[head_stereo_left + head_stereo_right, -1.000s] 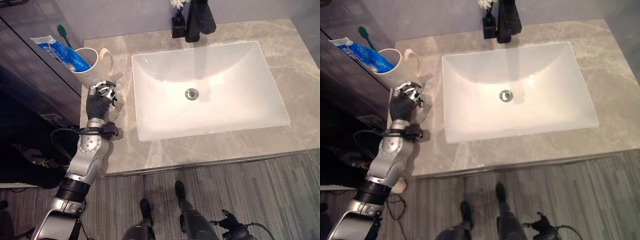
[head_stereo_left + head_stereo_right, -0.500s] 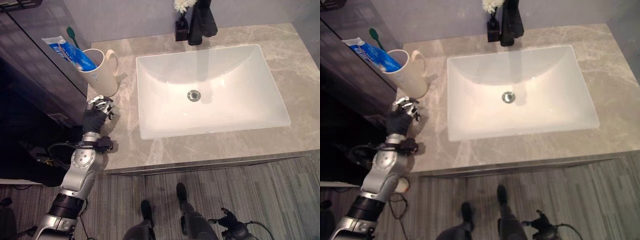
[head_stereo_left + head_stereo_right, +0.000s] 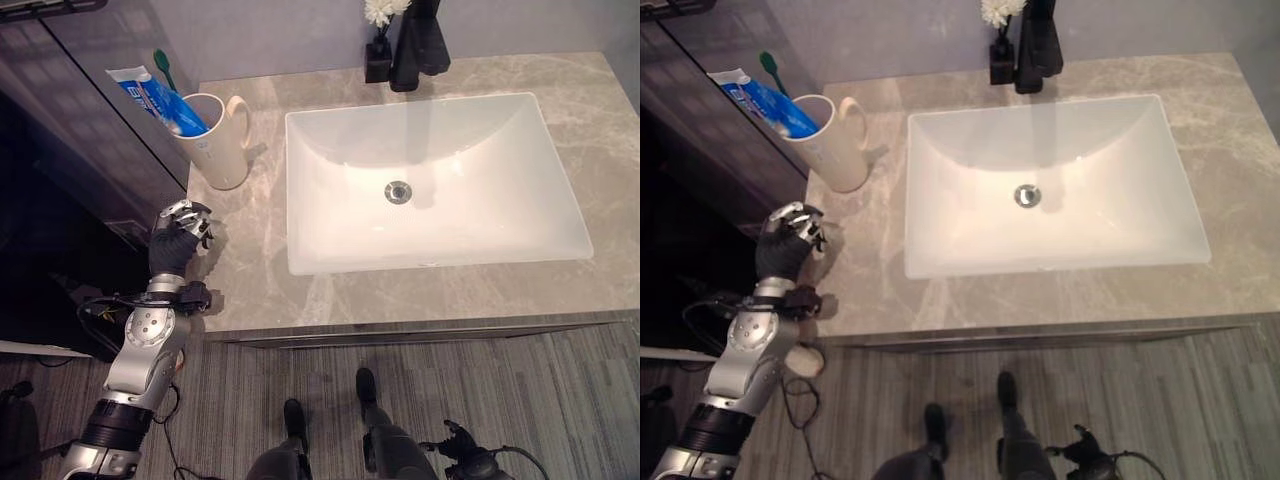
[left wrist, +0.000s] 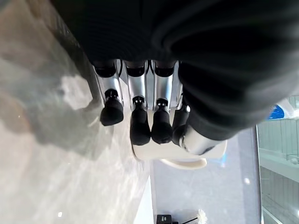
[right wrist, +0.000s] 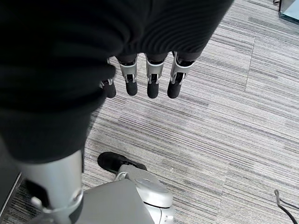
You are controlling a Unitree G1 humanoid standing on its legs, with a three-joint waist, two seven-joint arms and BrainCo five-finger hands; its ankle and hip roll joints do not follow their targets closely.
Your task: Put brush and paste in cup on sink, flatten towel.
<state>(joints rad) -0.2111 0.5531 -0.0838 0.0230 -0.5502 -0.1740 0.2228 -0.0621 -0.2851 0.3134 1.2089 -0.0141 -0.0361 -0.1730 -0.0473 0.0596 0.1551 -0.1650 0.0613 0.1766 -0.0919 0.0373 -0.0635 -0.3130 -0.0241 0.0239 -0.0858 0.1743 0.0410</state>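
Observation:
A cream cup (image 3: 222, 148) with a handle stands at the back left of the marble counter (image 3: 250, 270). A blue and white paste tube (image 3: 158, 95) and a green brush (image 3: 163, 68) lean out of it to the left. My left hand (image 3: 173, 240) hovers at the counter's left edge, in front of the cup and apart from it. Its fingers (image 4: 139, 122) are curled nearly shut and hold nothing, and the cup (image 4: 170, 151) shows beyond them. My right hand (image 5: 152, 77) hangs low over the carpet with its fingers relaxed and empty.
A white rectangular basin (image 3: 480, 230) fills the counter's middle. A black tap (image 3: 420, 45) and a small black vase with a white flower (image 3: 378, 50) stand behind it. A dark cabinet (image 3: 80, 150) runs along the counter's left side.
My left hand has drawn back from the cup toward the counter's front left edge. The whole view has also shifted, so the cup and basin sit further right.

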